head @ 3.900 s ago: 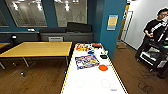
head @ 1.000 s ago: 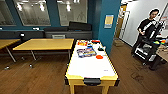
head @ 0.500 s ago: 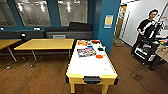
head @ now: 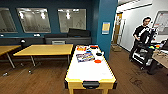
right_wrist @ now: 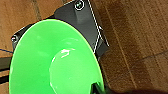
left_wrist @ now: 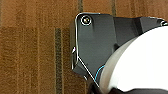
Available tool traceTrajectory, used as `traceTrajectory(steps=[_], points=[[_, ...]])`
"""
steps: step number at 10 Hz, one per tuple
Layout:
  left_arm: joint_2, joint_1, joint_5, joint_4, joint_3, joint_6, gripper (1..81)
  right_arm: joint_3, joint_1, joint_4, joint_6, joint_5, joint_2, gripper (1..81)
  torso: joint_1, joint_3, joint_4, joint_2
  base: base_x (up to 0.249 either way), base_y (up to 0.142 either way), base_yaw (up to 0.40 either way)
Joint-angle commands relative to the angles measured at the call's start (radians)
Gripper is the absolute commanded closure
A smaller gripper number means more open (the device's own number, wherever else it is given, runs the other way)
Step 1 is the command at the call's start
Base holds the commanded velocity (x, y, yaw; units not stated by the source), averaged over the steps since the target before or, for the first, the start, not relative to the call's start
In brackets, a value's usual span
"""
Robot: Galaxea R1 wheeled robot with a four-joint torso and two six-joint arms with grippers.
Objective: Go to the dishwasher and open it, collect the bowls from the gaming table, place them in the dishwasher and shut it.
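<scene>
Green bowl (right_wrist: 50,62) is seen gripped by right hand; left hand grips a white bowl. Orange-red bowl (head: 97,61) is left on white desk (head: 87,71); dishwasher loading pending.

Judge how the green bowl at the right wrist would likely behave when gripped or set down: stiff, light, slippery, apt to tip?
The green bowl looks like smooth moulded plastic, so probably stiff and light for its size. A glossy highlight on its inside suggests a slick surface that could slide in a grip. Its walls flare wide from a smaller base, so it may rock if set down carelessly, though it seems unlikely to break.
</scene>
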Motion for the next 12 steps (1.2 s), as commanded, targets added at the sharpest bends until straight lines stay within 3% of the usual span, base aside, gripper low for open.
traceTrajectory(steps=[1, 10, 12], points=[[-0.027, -0.031, 0.047, 0.003, -0.005, 0.003, 81.1, 0.002, 0.037, -0.010, -0.004, -0.060, -0.033, 81.1, 0.000, 0.000, 0.000, 0.000, 0.000, 0.000, 0.000], [-0.024, -0.031, 0.047, 0.014, -0.006, 0.010, 81.1, -0.002, 0.040, -0.010, -0.004, -0.060, -0.025, 81.1, 0.000, 0.000, 0.000, 0.000, 0.000, 0.000, 0.000], [-0.006, -0.031, 0.047, 0.011, -0.039, 0.010, 81.1, -0.002, 0.042, -0.010, -0.004, -0.060, -0.023, 81.1, 0.000, 0.000, 0.000, 0.000, 0.000, 0.000, -0.289]])
